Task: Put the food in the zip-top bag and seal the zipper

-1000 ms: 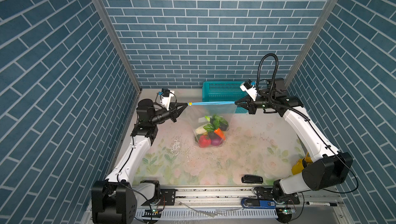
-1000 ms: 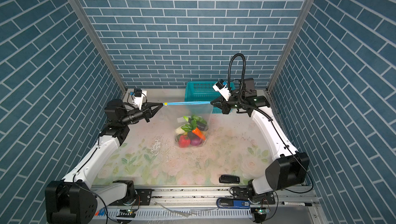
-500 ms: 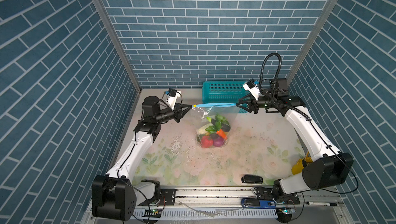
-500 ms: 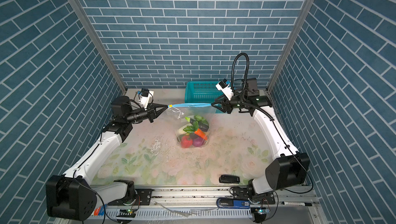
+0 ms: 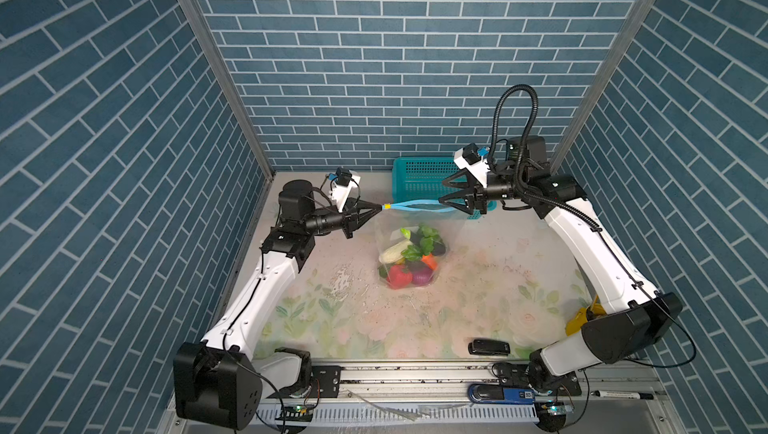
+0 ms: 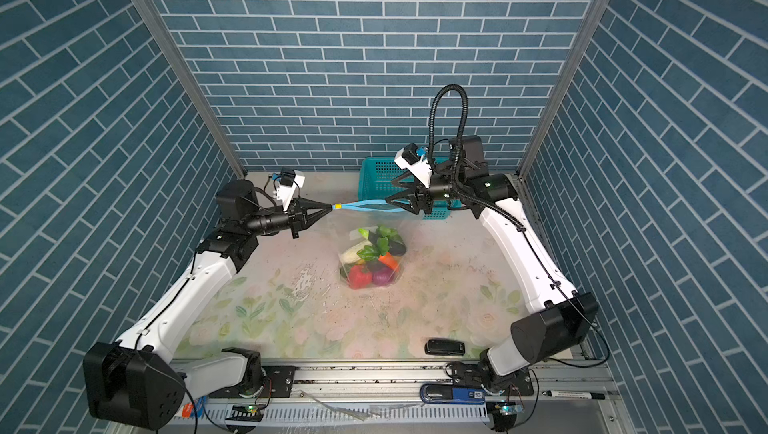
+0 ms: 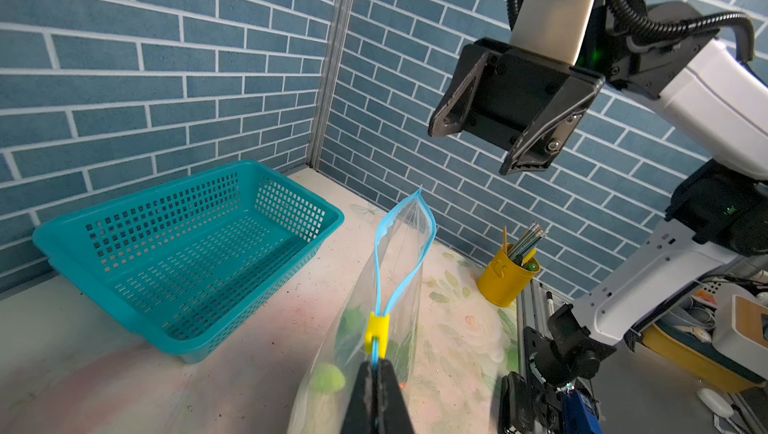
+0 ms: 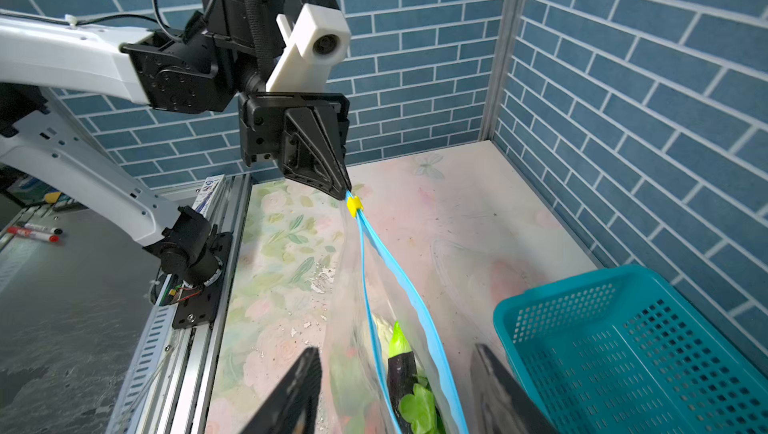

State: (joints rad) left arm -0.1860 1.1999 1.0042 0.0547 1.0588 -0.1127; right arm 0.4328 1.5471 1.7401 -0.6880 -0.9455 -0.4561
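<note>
The clear zip-top bag (image 5: pixel 415 230) hangs by one end, its bottom resting on the table in both top views. The food (image 5: pixel 409 259) is heaped inside: red, purple, orange, white and leafy green pieces, with a dark eggplant (image 8: pixel 401 369). My left gripper (image 5: pixel 379 206) (image 7: pixel 376 365) is shut on the zipper's end just behind the yellow slider (image 7: pixel 377 328). The light blue zipper (image 5: pixel 419 204) (image 8: pixel 399 278) gapes in two strands. My right gripper (image 5: pixel 443 192) (image 8: pixel 399 390) is open at the bag's far end, its fingers either side of the mouth and holding nothing.
An empty teal basket (image 5: pixel 419 178) stands against the back wall behind the right gripper. A yellow cup of sticks (image 7: pixel 507 280) sits at the right edge. A black device (image 5: pixel 488 346) lies near the front edge, and a marker (image 5: pixel 619 394) lies on the rail.
My right gripper has opened and let go of the bag's end. The left arm has shifted towards the middle, so the taut zipper has slackened and the mouth gapes.
</note>
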